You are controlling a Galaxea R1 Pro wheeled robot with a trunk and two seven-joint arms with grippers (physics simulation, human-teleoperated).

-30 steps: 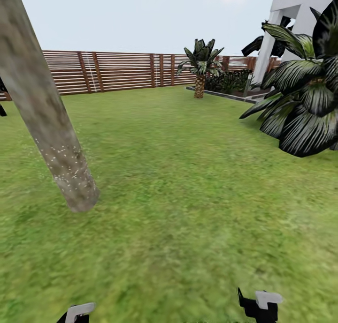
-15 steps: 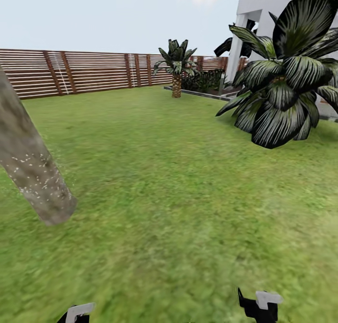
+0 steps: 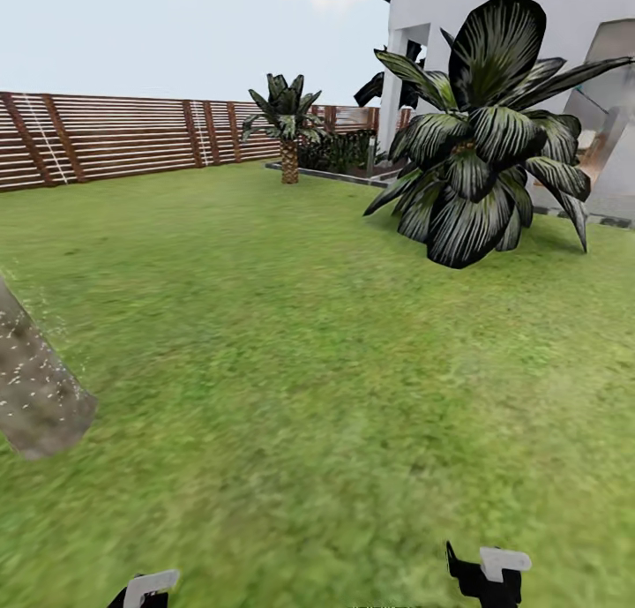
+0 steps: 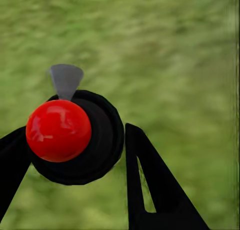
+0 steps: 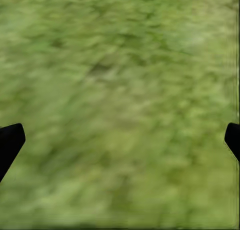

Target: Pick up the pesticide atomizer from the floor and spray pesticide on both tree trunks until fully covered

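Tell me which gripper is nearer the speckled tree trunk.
Left. The left gripper sits at the head view's bottom left, on the same side as the tree trunk. The right gripper is farther across the grass.

Head camera faces forward and down over the lawn (image 3: pixel 335 370), fence (image 3: pixel 115 140) at upper left, white house (image 3: pixel 494 26) at upper right. Both wrist cameras look close onto blurred grass, shared with the head view.
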